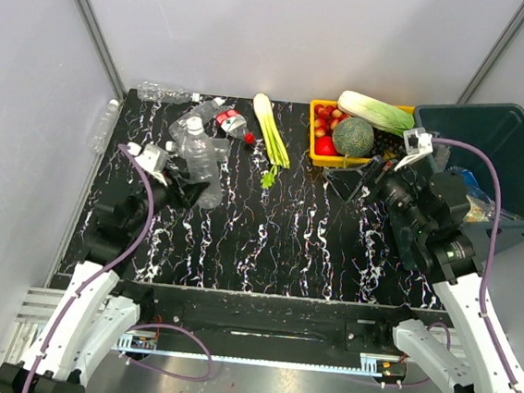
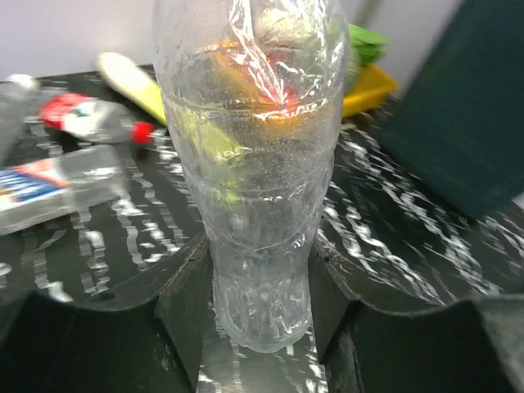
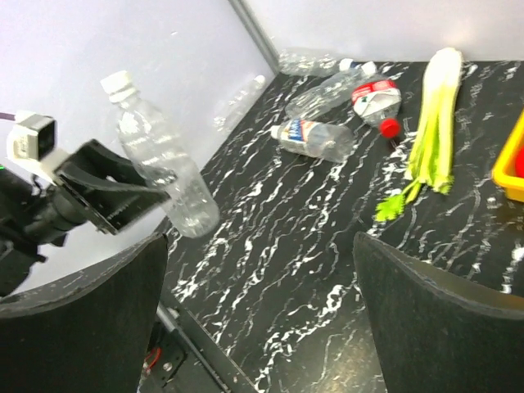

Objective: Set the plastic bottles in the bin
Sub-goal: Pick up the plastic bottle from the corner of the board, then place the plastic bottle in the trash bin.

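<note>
A clear plastic bottle [image 2: 260,188] is clamped near its base between my left gripper's [image 2: 260,304] jaws. Seen from the right wrist, this bottle [image 3: 160,168] hangs tilted above the table's left side in the left gripper [image 3: 108,195]. More bottles lie at the back left: one with a blue label [image 3: 315,137], a red-labelled one [image 3: 377,98] and a clear one [image 1: 165,92]. The dark teal bin [image 1: 491,135] stands at the far right. My right gripper [image 3: 262,311] is open with nothing in it, hovering over the table just left of the bin.
A celery stalk [image 1: 270,132] lies mid-table at the back. A yellow tray [image 1: 322,151] with a melon [image 1: 352,136] and other vegetables sits beside the bin. One bottle [image 1: 104,126] lies beyond the table's left edge by the wall.
</note>
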Robot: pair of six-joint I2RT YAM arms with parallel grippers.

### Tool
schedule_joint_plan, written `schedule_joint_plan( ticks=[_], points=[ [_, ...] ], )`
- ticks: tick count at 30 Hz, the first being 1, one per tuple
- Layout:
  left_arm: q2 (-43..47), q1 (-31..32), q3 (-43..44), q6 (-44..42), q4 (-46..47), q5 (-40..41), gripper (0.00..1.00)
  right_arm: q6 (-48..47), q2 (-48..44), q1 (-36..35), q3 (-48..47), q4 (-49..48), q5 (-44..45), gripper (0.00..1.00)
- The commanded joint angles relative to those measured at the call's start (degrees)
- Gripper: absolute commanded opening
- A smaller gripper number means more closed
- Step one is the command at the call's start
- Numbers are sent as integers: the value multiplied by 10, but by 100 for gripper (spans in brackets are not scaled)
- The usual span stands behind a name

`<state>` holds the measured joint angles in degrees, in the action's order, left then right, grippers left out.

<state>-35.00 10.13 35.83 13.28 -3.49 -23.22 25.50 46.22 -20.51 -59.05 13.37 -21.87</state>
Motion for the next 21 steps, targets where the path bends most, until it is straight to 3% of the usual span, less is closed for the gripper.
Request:
schedule_joint_plan(
  ticks=[1,9,21],
  points=[
    [2,41,-31,44,99,-109,11,55,26,-17,10,-102,-48,99],
    [-21,101,-31,11,60,-123,12,49,136,-137,-42,-119,9,95],
    [-34,115,-23,24,13,-133,12,43,321,-254,-157,-173,76,89]
  ],
)
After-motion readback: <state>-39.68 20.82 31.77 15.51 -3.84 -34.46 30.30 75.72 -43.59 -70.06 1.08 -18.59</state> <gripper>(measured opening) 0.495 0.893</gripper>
